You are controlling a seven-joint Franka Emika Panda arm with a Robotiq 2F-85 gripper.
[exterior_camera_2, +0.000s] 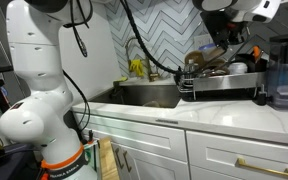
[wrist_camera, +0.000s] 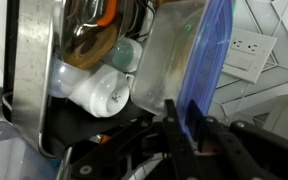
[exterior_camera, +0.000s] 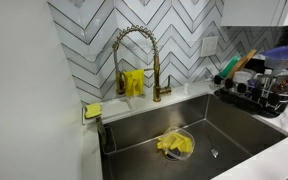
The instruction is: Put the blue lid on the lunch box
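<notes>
My gripper clenches the flat blue plastic lid about level. It is already on the clear lunch box.

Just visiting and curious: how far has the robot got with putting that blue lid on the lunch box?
Done: the blue lid is grasped. In hand: the claw holds it about level above the dish rack. Left: letting go of it on the lunch box, which I can clearly pick out.
</notes>
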